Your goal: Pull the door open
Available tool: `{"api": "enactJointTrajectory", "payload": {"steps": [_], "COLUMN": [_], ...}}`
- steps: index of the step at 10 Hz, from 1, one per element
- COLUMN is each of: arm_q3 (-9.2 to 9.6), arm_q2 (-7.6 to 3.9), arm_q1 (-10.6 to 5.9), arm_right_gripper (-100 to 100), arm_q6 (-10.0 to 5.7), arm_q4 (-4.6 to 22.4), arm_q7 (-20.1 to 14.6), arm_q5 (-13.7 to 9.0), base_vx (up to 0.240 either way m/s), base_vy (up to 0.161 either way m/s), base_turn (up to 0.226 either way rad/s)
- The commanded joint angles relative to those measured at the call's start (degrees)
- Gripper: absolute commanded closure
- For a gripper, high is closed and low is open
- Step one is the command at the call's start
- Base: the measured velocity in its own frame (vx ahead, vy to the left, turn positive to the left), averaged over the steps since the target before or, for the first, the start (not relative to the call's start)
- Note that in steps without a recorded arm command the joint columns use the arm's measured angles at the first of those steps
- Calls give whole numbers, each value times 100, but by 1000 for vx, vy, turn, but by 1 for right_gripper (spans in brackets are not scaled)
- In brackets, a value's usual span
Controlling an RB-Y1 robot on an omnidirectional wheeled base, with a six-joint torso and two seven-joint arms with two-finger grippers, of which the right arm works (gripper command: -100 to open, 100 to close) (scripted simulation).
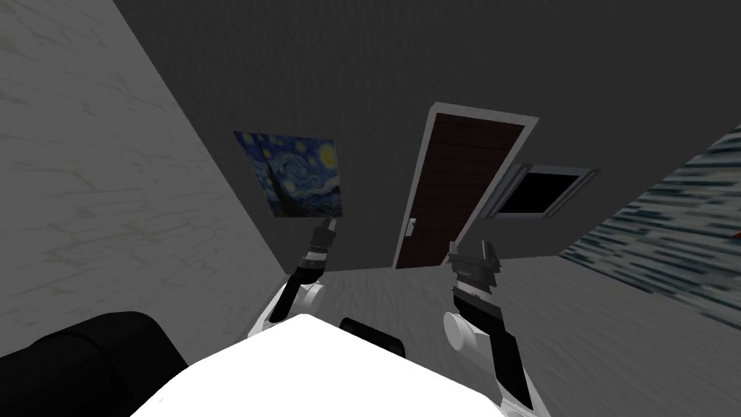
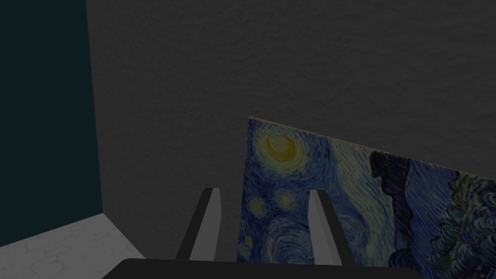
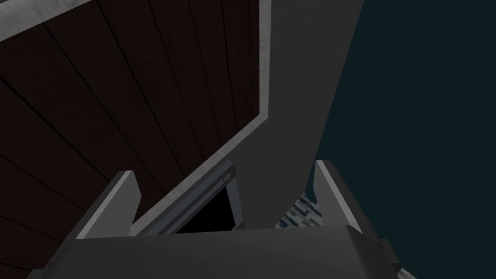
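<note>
Dark brown planks form the door [image 1: 463,192], which stands shut in a pale grey frame [image 1: 485,114] in the dim grey far wall [image 1: 362,65]. It lies across a stretch of grey floor [image 1: 615,326], well apart from both arms. A small pale handle [image 1: 412,226] sits on the door's left edge. Just right of the door is a window [image 1: 539,190] with a grey surround and a black area inside. To the door's left hangs a painting [image 1: 293,174] of a swirling blue night sky with yellow stars.

The right gripper [image 1: 474,250] is raised in front of the door's lower right corner. Its wrist camera looks along widely parted fingers [image 3: 116,203] at the planks, the frame and a corner of the window; they touch nothing. The left gripper [image 1: 331,221] points at the painting's lower edge, and its two fingers [image 2: 209,223] stand apart with nothing between them. A black rounded shape [image 1: 87,355] lies low at the robot's left.
</note>
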Motion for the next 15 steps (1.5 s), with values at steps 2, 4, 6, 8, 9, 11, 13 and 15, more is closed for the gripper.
{"api": "enactJointTrajectory", "payload": {"steps": [2,4,6,8,9,11,13,15], "arm_q3": [-50,-83,-116,-151,-168,-203,-238,-274], "arm_q2": [-57,-91,-123,-150,-163,-185,-205,-221], "arm_q1": [-187,-333,-482,-636,-714,-871,-1031,-1190], "arm_right_gripper": [-100,-100,-100,-100,-100,-100,-100,-100], "arm_q6": [-1,-5,-9,-13,-15,-19,-24,-28], "arm_q4": [361,642,930,1229,1379,1683,1991,2299], "arm_q7": [-195,-340,-487,-641,-718,-874,-1032,-1190], "arm_q5": [-235,-419,-607,-802,-899,-1098,-1299,-1500], "base_vx": [33,51,30,36,27,25,29,1], "base_vy": [-128,-128,-116,-127,-142,-118,-125,-127], "base_turn": [179,171,195,180,185,191,199,171]}}
